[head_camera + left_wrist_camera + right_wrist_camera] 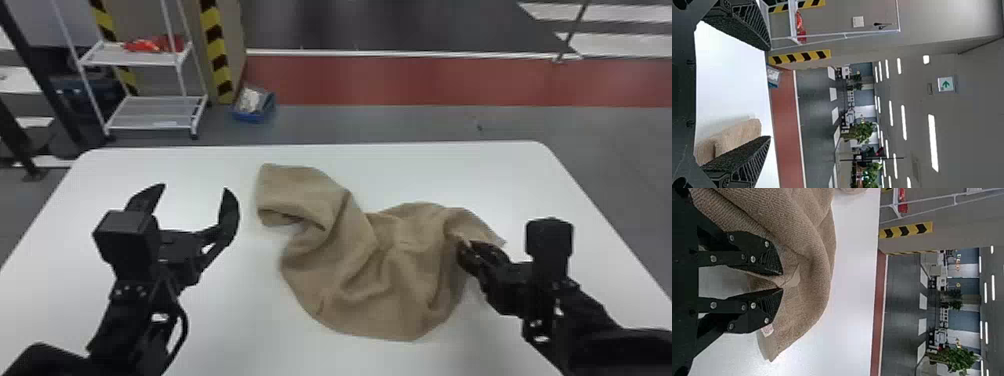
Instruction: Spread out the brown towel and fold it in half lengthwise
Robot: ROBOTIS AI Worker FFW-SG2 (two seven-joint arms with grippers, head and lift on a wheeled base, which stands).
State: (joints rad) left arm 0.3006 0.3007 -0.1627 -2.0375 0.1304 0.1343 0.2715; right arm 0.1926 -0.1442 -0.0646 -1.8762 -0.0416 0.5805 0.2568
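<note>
The brown towel (380, 270) lies crumpled on the white table, one folded end reaching to the back left. Left of that end, my left gripper (197, 192) stands open and empty; in the left wrist view the gripper (768, 94) has its fingers wide apart, with part of the towel (746, 135) beyond one of them. At the towel's right side is my right gripper (465, 250). In the right wrist view the right gripper (782, 281) is shut on a pinched fold of the towel (809, 266), and a small white label hangs near one finger.
The white table (225, 320) extends around the towel on all sides. Behind it on the floor stand a white wire rack (150, 112) at the back left and a blue bin (255, 107).
</note>
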